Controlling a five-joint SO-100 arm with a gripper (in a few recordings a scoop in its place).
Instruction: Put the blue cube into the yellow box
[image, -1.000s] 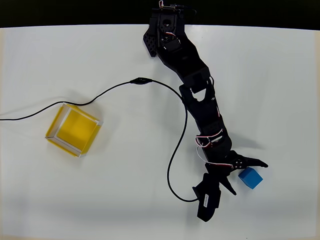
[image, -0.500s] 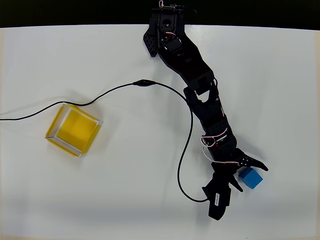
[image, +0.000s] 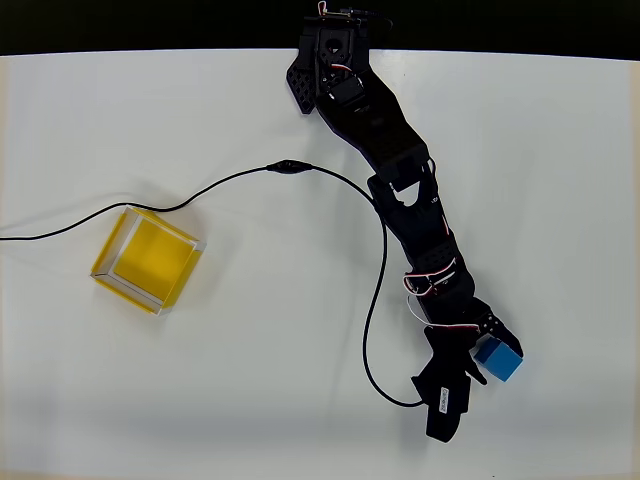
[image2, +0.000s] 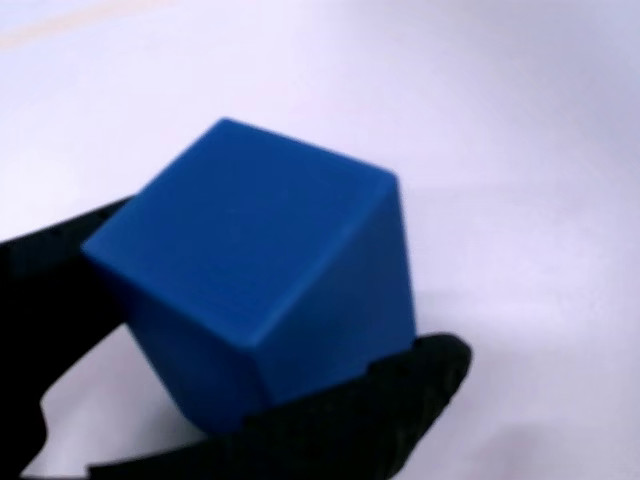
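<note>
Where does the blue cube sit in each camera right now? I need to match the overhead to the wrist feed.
Overhead view: the blue cube lies at lower right on the white table, between the fingers of the gripper.
Wrist view: the blue cube is central, close and tilted, with black fingers on either side.
Shared landmark: the black gripper fingers flanking the cube.

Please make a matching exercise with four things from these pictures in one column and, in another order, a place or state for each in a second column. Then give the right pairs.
Things:
1. blue cube
2. yellow box
3. black cable
4. hand

Places or states:
A. runs across the white table from the left edge of the overhead view
B. sits between two black fingers
C. stands alone at the left of the overhead view
D. closing around a small block

Pairs: 1-B, 2-C, 3-A, 4-D
</note>
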